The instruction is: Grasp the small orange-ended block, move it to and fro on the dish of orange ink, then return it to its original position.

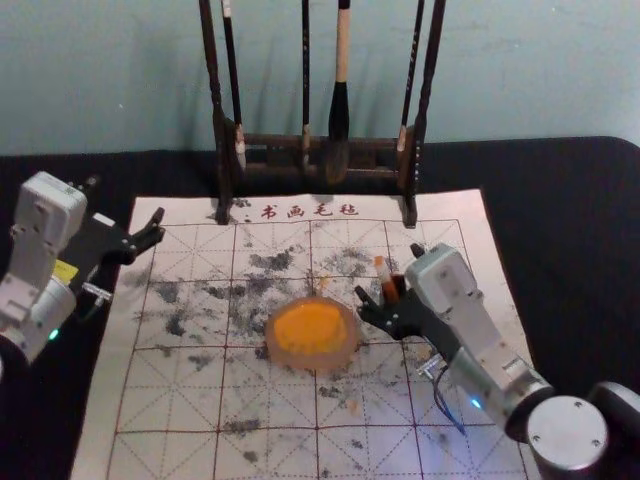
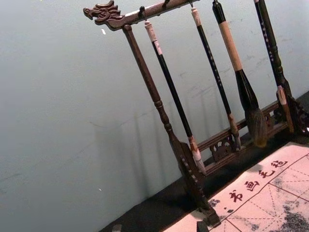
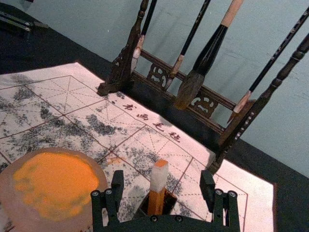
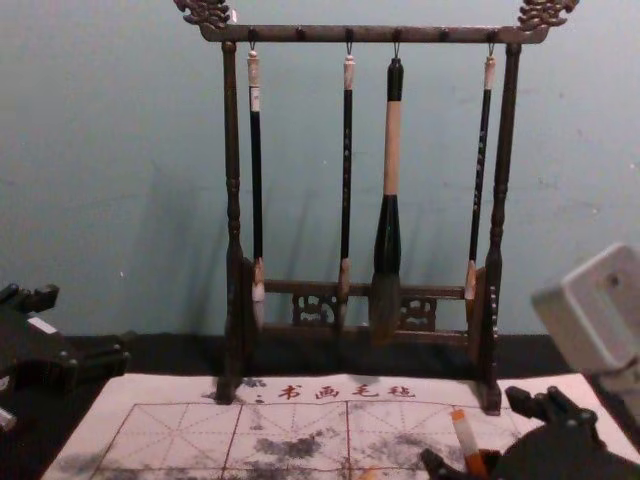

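The right tool point(image 1: 388, 276) is reaching over the mat point(image 1: 190, 440), its jaws wide apart on either side of the small orange-ended block point(image 3: 159, 181), and is gripping nothing. The block is standing on end in a small dark holder point(image 3: 169, 202), behind and right of the dish of orange ink point(image 1: 312, 364). The left tool point(image 1: 127, 202) is idling empty near the mat's left edge, jaws spread.

Soft, rather dim light; faint, blurry-edged shadows lie on the pale blue-green wall point(image 4: 100, 180), left of the dark carved-wood brush rack point(image 4: 375, 34); a weak bluish glow touches the white grid-printed mat point(image 1: 480, 450), lower right in the head view.
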